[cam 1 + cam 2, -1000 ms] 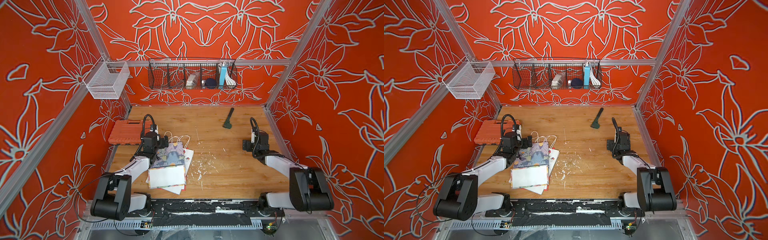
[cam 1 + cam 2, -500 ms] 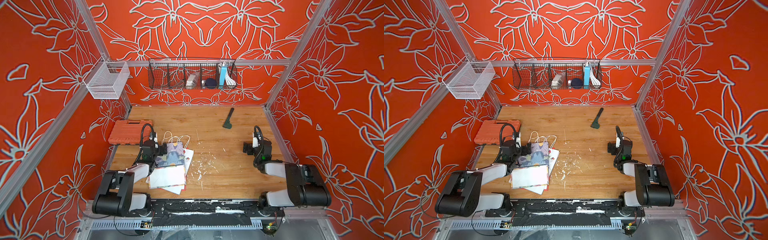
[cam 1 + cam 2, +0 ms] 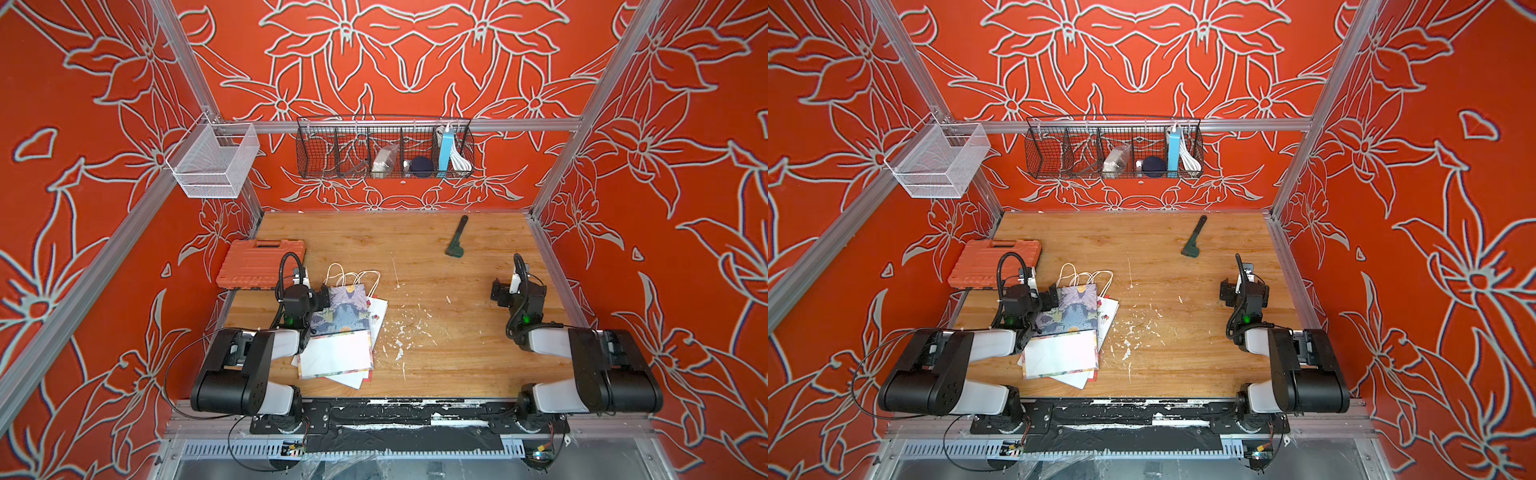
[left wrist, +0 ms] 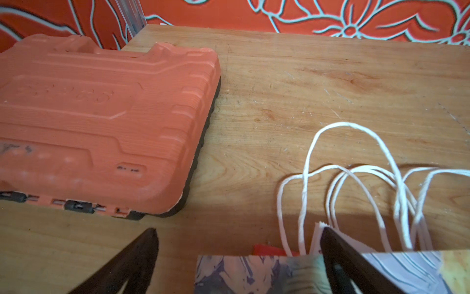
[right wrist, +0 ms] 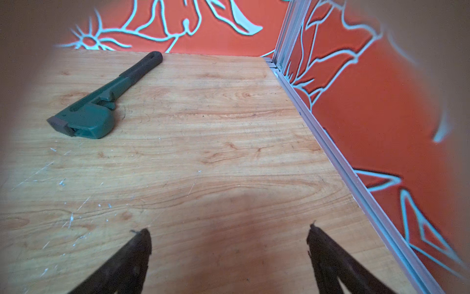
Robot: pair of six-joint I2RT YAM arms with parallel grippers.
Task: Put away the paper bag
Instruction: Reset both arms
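A flat paper bag with a purple and blue floral print lies on top of a small pile of other flat bags at the table's front left, also seen in a top view. Its white string handles point toward the back wall. My left gripper stands open just left of the bag's top edge. In the left wrist view the left gripper has that printed bag edge low between the jaws, one fingertip over the handles' base. My right gripper is open over bare wood at the right.
An orange tool case lies behind the left gripper. A green wrench rests at the back right. A black wire basket holding small items hangs on the back wall, a white mesh basket on the left rail. White flecks dot the wood.
The left gripper has moved back a little toward the front edge and sunk lower. The left gripper has slid back along the bag's left side. The bags have not moved.
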